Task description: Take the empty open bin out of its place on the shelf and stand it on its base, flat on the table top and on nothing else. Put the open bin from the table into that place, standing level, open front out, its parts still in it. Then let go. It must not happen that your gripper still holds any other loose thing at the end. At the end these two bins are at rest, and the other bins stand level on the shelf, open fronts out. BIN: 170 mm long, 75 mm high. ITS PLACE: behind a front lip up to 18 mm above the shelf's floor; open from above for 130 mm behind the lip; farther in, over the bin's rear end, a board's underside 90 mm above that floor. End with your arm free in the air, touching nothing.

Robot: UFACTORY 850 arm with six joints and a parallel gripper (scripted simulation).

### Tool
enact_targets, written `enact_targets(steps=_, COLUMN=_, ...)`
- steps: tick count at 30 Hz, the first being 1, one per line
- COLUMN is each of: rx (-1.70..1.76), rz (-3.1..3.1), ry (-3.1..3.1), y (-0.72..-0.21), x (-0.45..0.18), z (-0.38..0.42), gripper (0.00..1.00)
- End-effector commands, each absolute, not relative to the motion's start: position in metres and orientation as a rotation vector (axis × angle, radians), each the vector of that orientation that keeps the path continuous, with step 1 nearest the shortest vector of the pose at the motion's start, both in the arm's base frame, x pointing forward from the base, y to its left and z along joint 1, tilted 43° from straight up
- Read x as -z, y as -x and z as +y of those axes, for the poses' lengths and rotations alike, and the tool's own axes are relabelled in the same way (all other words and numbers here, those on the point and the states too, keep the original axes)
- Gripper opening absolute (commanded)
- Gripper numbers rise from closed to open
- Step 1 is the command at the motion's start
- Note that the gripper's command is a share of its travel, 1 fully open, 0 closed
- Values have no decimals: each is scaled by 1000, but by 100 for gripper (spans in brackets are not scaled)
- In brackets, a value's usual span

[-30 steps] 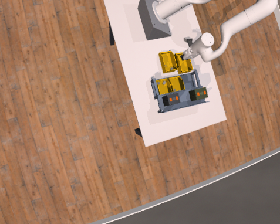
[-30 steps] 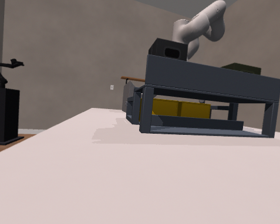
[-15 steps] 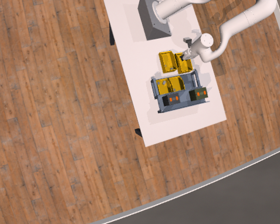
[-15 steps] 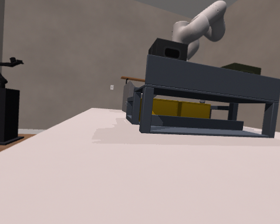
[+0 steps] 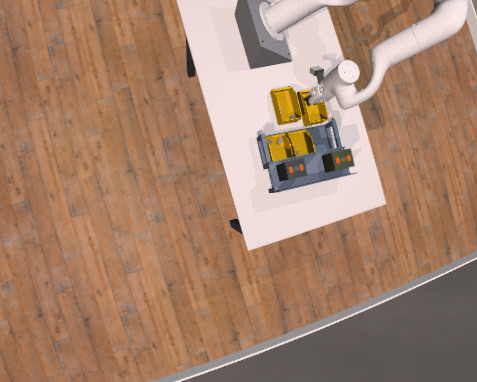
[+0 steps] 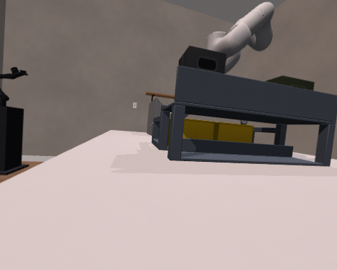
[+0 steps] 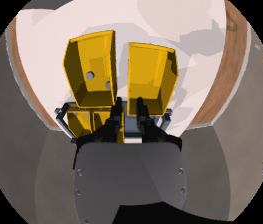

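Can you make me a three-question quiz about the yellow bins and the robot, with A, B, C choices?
1. Where is the hand?
A. on the floor
B. at a yellow bin on the table
C. up on the wall

2. How many yellow bins are there in all?
A. two
B. four
C. six

3. The shelf place nearest the dark green box is:
A. empty
B. holding a bin
C. holding a tipped-over bin

Answers:
1 B: the hand sits at that bin's rim.
2 B: two stand on the table and two on the shelf.
3 A: only grey shelf floor shows there.
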State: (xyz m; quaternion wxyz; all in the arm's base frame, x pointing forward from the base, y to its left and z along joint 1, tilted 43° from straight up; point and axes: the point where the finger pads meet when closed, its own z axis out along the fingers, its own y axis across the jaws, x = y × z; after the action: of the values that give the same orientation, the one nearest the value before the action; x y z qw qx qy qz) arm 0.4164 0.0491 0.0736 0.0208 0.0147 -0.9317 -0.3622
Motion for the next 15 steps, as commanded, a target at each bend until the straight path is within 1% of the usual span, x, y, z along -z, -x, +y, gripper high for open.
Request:
enact_targets(steps=1, rx=1124, rz=-2891, ry=-46, y=-417, x=-70, z=52, gripper=26)
enact_targets(steps=15, rx=1124, rz=-2891, ry=-46, y=-416, x=-52, z=69, gripper=26)
